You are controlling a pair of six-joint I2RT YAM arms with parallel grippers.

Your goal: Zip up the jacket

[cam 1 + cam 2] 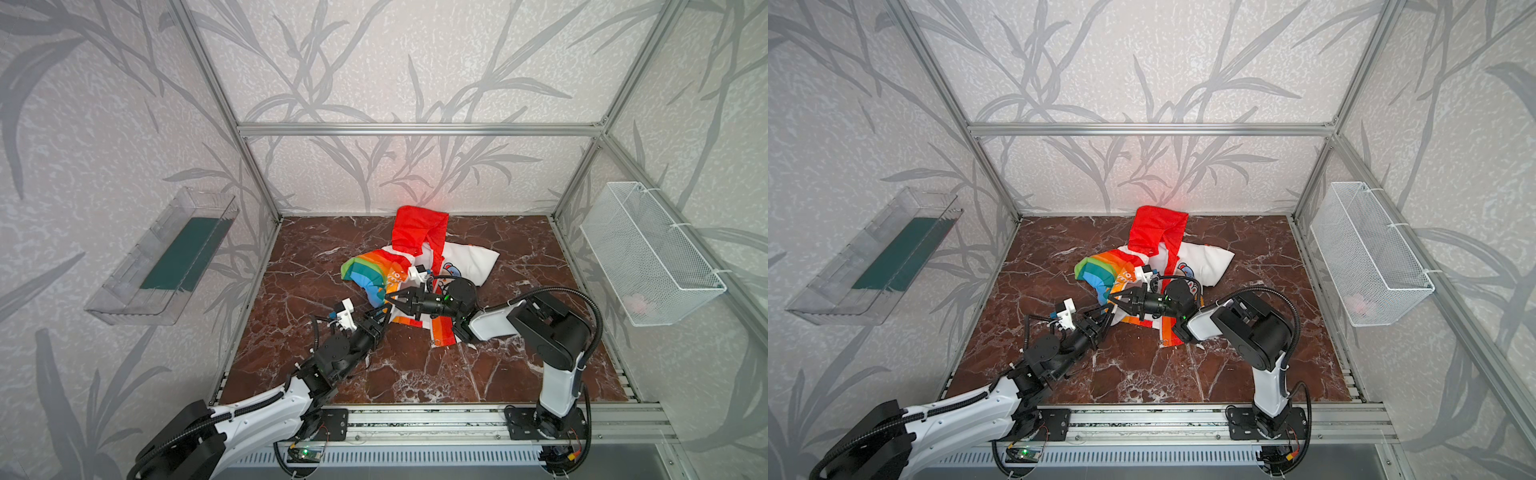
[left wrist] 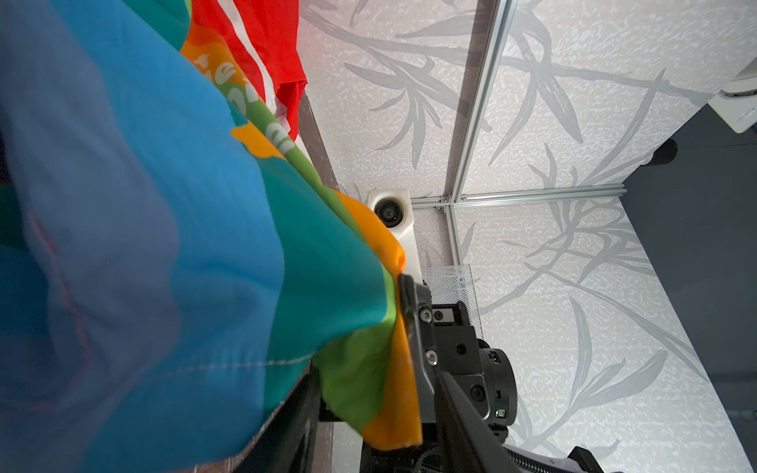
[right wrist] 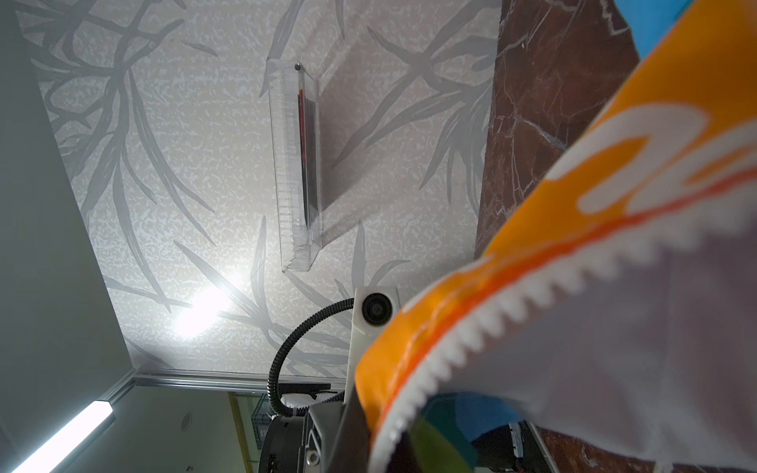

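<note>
Pinching the jacket [image 1: 399, 266], bunched on the table [image 1: 415, 374], by its zipper edge [image 3: 491, 323] with the right hand [image 1: 391, 296] clamped tight, seemingly to bare the teeth; left hand [image 1: 385, 312] half-wide around the rainbow hem [image 2: 368, 389], likely to steady it

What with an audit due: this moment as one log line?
jacket: unzipped, crumpled; left tool: open around rainbow hem; right tool: shut on jacket

The jacket [image 2: 143, 245] is blurred and cut off up close, its zipper teeth [image 3: 487, 323] soft.
</note>
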